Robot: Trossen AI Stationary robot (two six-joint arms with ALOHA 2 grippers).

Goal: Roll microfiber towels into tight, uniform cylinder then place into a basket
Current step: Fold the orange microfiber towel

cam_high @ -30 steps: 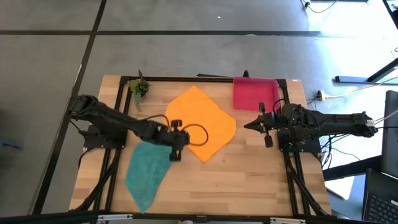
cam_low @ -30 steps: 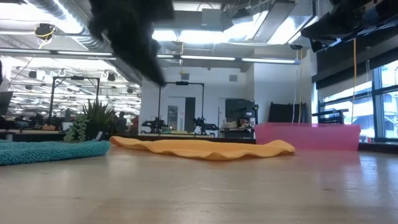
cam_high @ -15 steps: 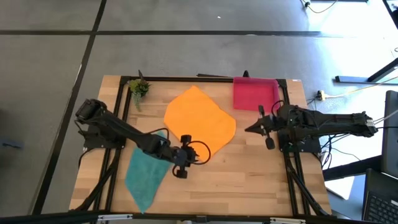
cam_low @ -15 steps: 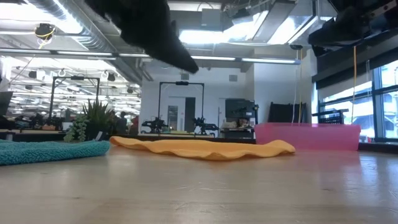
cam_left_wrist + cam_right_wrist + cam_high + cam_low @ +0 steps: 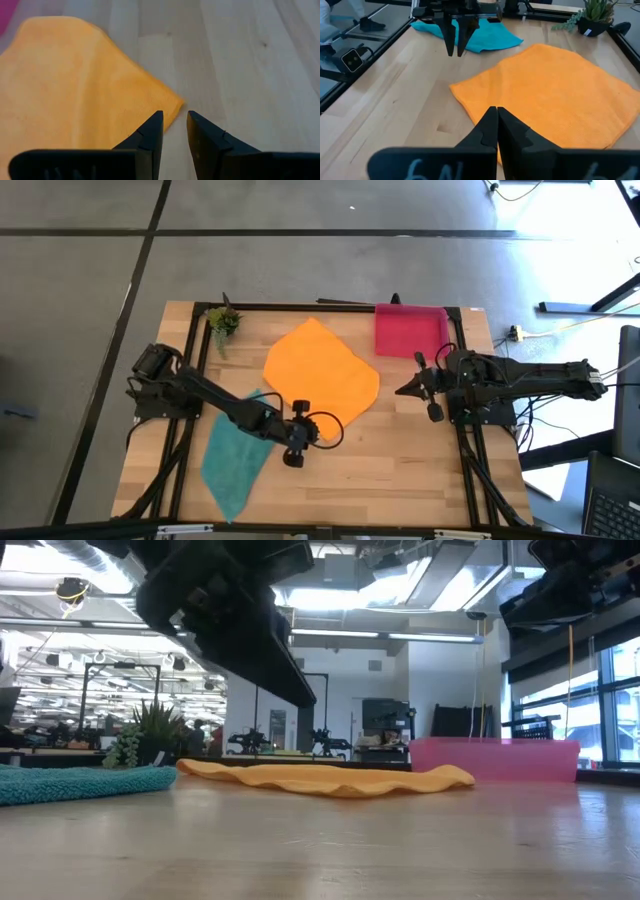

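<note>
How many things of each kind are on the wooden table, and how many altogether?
Soft microfiber towels: 2, one bright orange and one teal green, both lying flat
Shallow pink-red plastic basket: 1
Small green potted plant: 1
Total: 4

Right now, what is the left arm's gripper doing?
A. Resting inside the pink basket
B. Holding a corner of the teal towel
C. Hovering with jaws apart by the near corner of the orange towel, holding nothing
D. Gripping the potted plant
C: the left wrist view shows the left gripper with jaws apart and nothing between them, poised at the corner of the flat orange towel; the teal towel lies untouched beside it.
</note>
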